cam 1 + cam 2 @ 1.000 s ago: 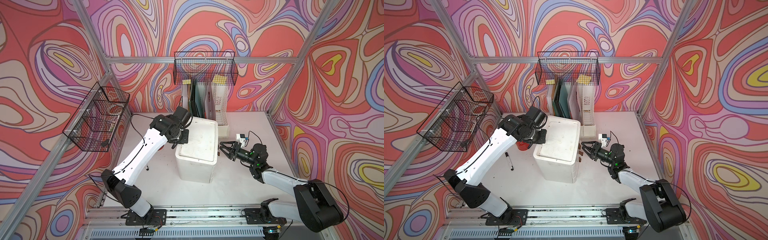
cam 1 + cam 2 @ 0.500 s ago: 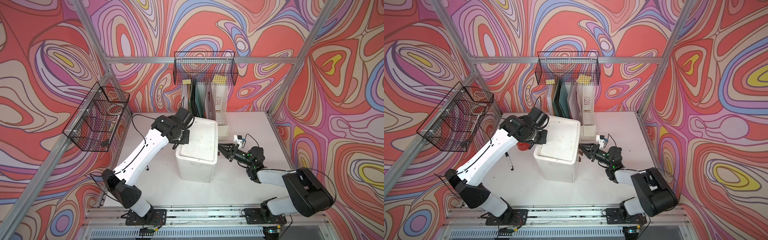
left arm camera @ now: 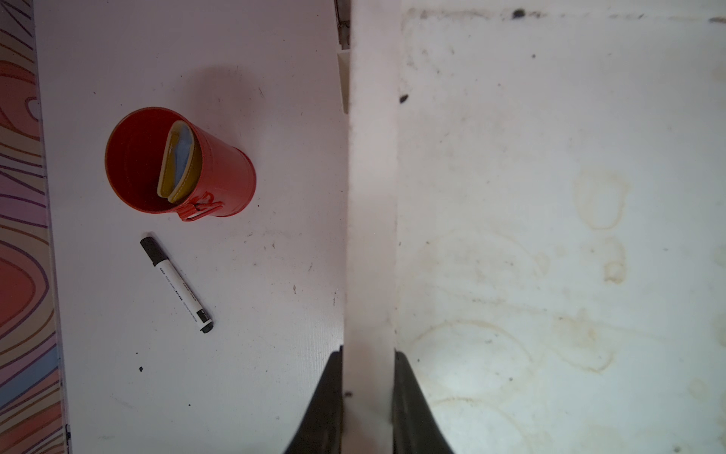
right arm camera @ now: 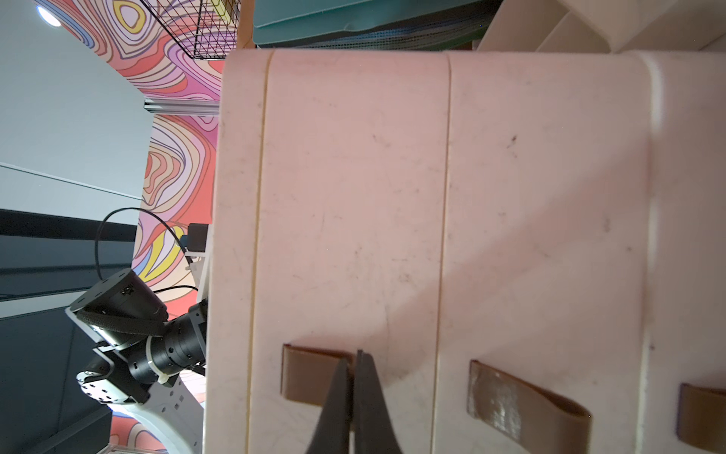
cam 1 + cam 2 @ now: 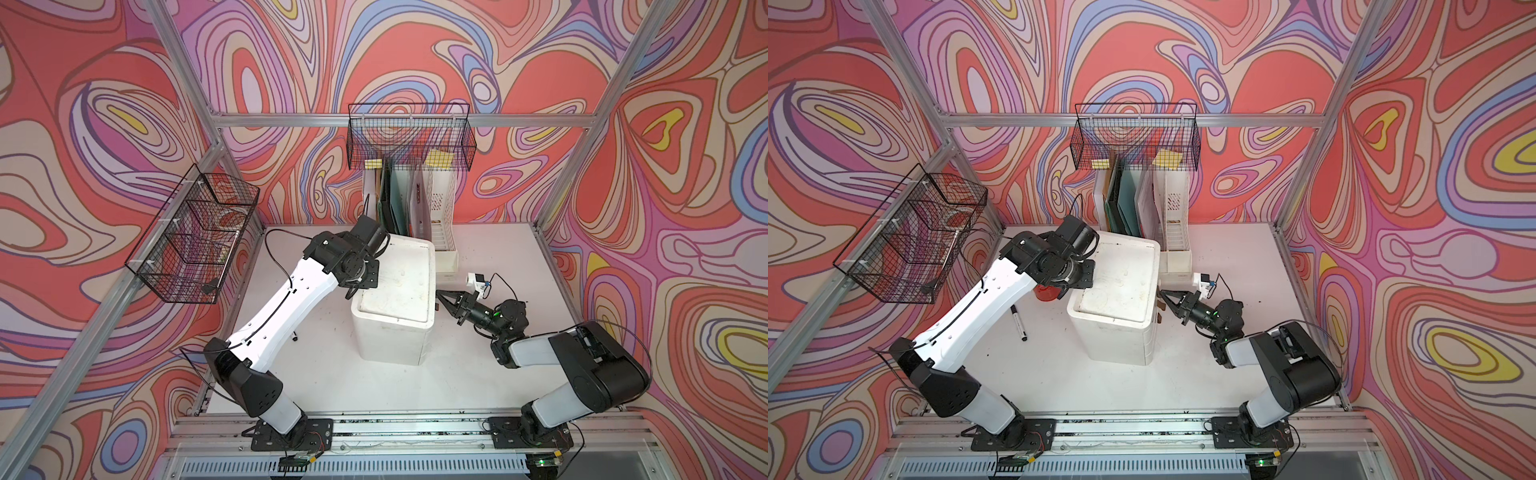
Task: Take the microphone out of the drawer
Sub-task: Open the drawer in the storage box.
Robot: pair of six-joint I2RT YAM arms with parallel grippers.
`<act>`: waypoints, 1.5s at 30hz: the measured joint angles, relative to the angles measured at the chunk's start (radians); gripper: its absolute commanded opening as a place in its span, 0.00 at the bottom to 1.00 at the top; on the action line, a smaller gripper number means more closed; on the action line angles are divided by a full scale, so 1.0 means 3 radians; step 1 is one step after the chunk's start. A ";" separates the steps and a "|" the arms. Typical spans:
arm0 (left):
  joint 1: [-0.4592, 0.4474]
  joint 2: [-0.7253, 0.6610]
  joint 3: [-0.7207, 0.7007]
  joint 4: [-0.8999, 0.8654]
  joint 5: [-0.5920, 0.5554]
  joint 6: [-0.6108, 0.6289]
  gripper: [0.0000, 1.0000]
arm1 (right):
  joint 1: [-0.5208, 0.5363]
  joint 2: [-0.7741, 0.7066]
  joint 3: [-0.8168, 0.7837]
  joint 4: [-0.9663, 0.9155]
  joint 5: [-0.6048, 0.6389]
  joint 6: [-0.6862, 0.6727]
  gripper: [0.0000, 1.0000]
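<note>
I'm facing the front of the white drawer unit (image 4: 353, 196) up close, its drawer fronts lying flush and parted by thin seams. My right gripper (image 4: 355, 355) is pressing its dark fingers (image 4: 338, 397) together at the end of one brown strap handle (image 4: 306, 377). I'm not making out whether any strap is caught between them. The next drawer's handle (image 4: 526, 401) is hanging loose, and a third handle (image 4: 703, 416) is showing only partly. Past the unit's edge I'm seeing the left arm (image 4: 129, 346) reaching toward it. A wire basket (image 4: 204, 27) and teal folders (image 4: 353, 23) are standing behind.
</note>
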 measured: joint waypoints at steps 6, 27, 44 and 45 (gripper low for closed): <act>-0.0003 0.0000 -0.0004 0.0001 -0.0005 0.0001 0.00 | 0.0000 -0.0750 0.0074 -0.1270 0.0177 -0.0528 0.00; -0.0020 -0.0060 -0.0100 0.0095 -0.0051 0.0003 0.00 | 0.0043 -0.1436 0.1450 -0.5154 0.1180 -0.2375 0.00; -0.0024 -0.0083 -0.0132 0.0131 -0.0066 0.0009 0.00 | -0.0100 -0.1498 0.1879 -0.6113 0.1869 -0.3059 0.00; -0.0024 -0.0084 -0.0136 0.0136 -0.0067 0.0013 0.00 | -0.0128 -0.1498 0.1887 -0.6156 0.1912 -0.3089 0.00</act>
